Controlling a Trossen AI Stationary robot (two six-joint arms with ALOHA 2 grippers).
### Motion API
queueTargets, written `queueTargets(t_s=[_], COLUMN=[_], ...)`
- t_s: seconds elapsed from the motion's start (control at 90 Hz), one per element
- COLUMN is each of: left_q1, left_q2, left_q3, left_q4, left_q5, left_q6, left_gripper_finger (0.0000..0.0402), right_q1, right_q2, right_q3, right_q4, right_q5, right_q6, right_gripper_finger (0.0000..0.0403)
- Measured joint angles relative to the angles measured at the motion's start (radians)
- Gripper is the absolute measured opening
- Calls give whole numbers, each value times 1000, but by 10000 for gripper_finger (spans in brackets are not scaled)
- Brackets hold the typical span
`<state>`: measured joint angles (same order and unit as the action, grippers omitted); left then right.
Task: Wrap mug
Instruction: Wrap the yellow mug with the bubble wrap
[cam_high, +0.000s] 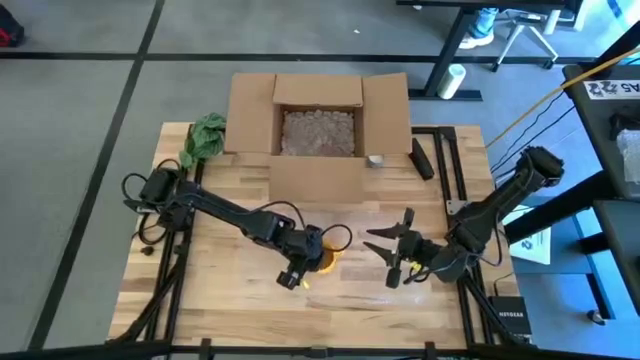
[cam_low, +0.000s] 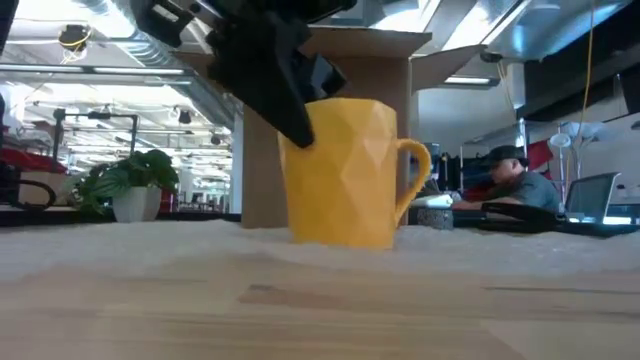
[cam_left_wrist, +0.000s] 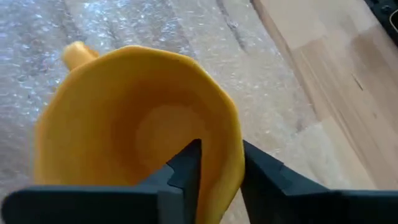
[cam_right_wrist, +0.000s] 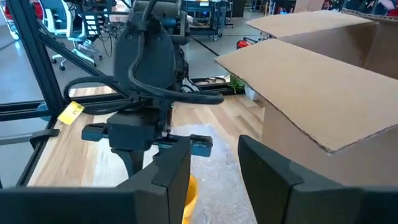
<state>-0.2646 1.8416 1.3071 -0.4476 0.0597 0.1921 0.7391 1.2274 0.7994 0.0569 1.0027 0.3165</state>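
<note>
A yellow faceted mug (cam_low: 345, 170) stands on a clear sheet of bubble wrap (cam_left_wrist: 261, 68) near the table's front middle. Its handle (cam_low: 415, 175) is on the side away from my left gripper (cam_high: 310, 262), which is shut on its rim. The mug also shows in the high view (cam_high: 327, 258). My right gripper (cam_high: 385, 255) hovers open just to the mug's right, over the wrap, with nothing between its fingers (cam_right_wrist: 168, 168). My left gripper holds the mug's rim wall (cam_left_wrist: 233, 165) on the side opposite the handle. One finger (cam_left_wrist: 186, 168) is inside the cup and the other (cam_left_wrist: 267, 180) is outside. The fingers come from above, slanting down. The mug sits about upright, its base (cam_low: 340, 240) at the bubble wrap.
An open cardboard box (cam_high: 318, 130) with packing filler stands at the table's far middle. Green leaves (cam_high: 205, 138) lie at its left, and a black object (cam_high: 422, 158) at its right. A person (cam_low: 515, 185) sits in the room beyond the table.
</note>
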Motion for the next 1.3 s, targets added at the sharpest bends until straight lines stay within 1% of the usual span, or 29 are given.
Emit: queueTargets(t_s=[0.133,0.278,0.422,0.533,0.622,0.756,0.911,1.056,1.1,1.2,1.3], left_q1=[0,-2,0,0,0,-2,-25,-71,-90,-129,-156], left_q2=[0,0,-1,-7,-22,-71,-140,-153,-153,-152,-152], left_q3=[-1,-1,-1,6,30,76,90,81,58,-22,-118], left_q4=[37,93,128,130,99,19,-141,-347,-361,-334,-291], left_q5=[0,0,-1,-2,-2,-2,-20,-68,-76,-75,-73], left_q6=[14,22,28,28,24,-4,-96,-251,-292,-348,-413], left_gripper_finger=[126,155,176,183,184,184,185,184,183,180,178], right_q1=[0,0,0,0,0,0,0,0,0,0,0], right_q2=[0,0,0,0,0,0,0,0,0,0,-1], right_q3=[0,0,0,0,0,-29,-99,-184,-205,-243,-260], right_q4=[-67,-169,-283,-383,-488,-601,-665,-666,-669,-671,-732], right_q5=[0,0,-1,-15,-37,-124,-239,-339,-353,-370,-403], right_q6=[60,163,282,394,519,703,879,1007,1039,1091,1151], right_gripper_finger=[122,122,122,122,122,122,122,122,122,122,122])
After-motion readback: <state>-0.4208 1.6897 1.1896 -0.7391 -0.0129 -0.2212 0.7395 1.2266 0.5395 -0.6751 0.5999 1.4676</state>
